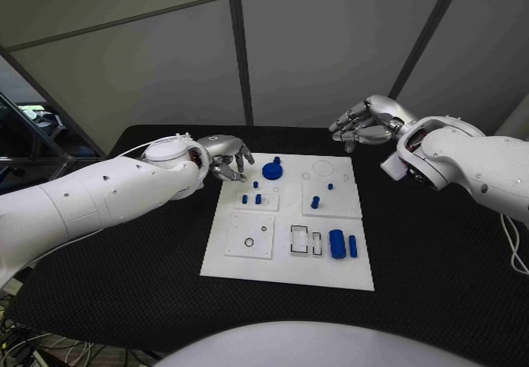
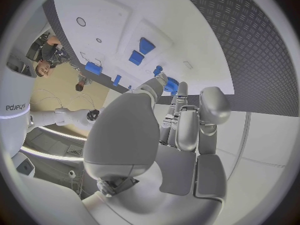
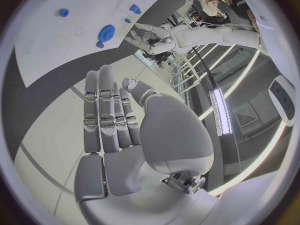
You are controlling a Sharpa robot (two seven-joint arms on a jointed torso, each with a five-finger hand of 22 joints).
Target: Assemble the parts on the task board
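Left hand (image 1: 226,157) hovers at the far left corner of the board (image 1: 289,275), fingers pointing down and loosely apart, nothing in them. Just beside its fingertips sits the round blue gear (image 1: 272,170) with a small knob on top (the nearest part, so my guess is that's the target). The left wrist view shows that gear (image 2: 170,87) just beyond the fingers (image 2: 186,130), not yet touched.

Right hand (image 1: 369,122) hangs above the tabletop (image 1: 441,260) past the board's far right corner, fingers laid side by side and holding nothing; in its own wrist view the hand (image 3: 115,135) is flat and bare.

The other parts are spread over the board: two short pegs (image 1: 251,199) upright on the left sub-plate, two pegs (image 1: 316,202) on the right sub-plate, two long cylinders (image 1: 343,245) lying near the rectangular slots (image 1: 300,239) toward the near edge.

To do this step well, the left hand should come straight down over the gear, pinch it by the rim or knob rather than sweep in sideways, and keep clear of the pegs on the gear's near side. A shallow grip could let the gear tilt or skid on the smooth board. The right hand is best kept well off.
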